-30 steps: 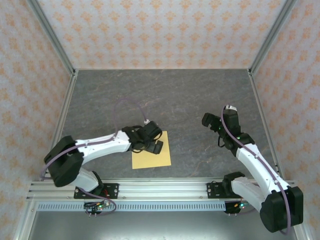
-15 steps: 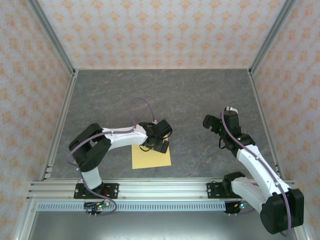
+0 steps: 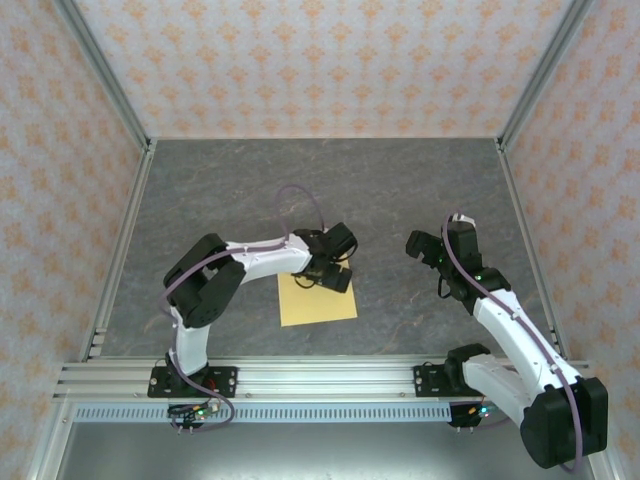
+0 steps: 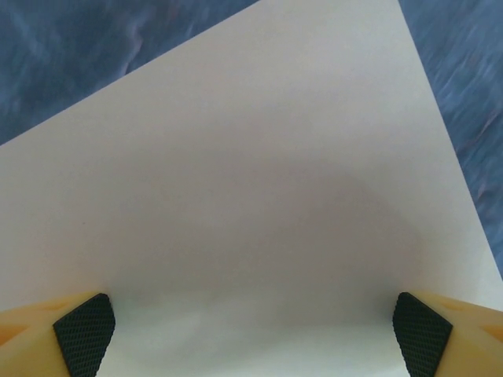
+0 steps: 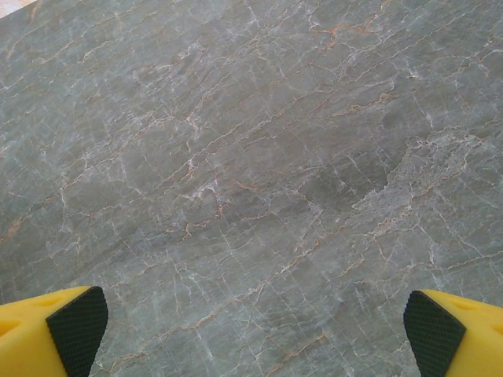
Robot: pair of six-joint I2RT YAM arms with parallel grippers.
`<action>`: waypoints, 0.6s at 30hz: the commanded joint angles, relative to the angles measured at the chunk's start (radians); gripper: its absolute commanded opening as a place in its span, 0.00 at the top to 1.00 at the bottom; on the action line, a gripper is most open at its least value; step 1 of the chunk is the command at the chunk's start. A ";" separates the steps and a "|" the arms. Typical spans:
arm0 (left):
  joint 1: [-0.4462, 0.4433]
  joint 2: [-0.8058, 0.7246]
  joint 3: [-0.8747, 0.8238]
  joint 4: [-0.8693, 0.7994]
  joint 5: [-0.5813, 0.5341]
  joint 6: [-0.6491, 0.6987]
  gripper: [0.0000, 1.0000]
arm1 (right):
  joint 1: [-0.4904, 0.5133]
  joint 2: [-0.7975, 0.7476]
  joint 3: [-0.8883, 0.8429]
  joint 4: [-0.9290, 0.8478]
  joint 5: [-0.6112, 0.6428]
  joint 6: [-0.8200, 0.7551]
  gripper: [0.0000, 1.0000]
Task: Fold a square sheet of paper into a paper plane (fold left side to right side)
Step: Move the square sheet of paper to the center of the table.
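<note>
Your left claw [image 3: 336,272] stands spread wide and released, grasping nothing, over the far right corner of the thin, flat yellow-orange square sheet of paper [image 3: 316,303]. In its wrist view the sheet lies beneath and ahead of both black-padded fingertips [image 4: 84,339], and whether they touch the sheet you cannot tell. Your right claw [image 3: 420,243] is likewise released and empty; the sheet lies well off to its left, and beneath its open fingers is bare grey marbled tabletop [image 5: 236,157].
</note>
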 commanded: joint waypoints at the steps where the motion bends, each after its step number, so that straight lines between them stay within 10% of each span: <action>1: 0.019 0.096 0.052 0.016 0.077 0.075 0.05 | 0.007 -0.012 0.014 -0.026 0.012 -0.001 0.00; 8: 0.031 0.102 0.160 -0.031 0.089 0.123 0.06 | 0.007 0.001 0.022 -0.033 -0.036 0.015 0.00; 18: 0.118 -0.271 -0.077 0.062 0.205 0.024 0.05 | 0.112 0.268 0.132 0.009 -0.117 0.080 0.00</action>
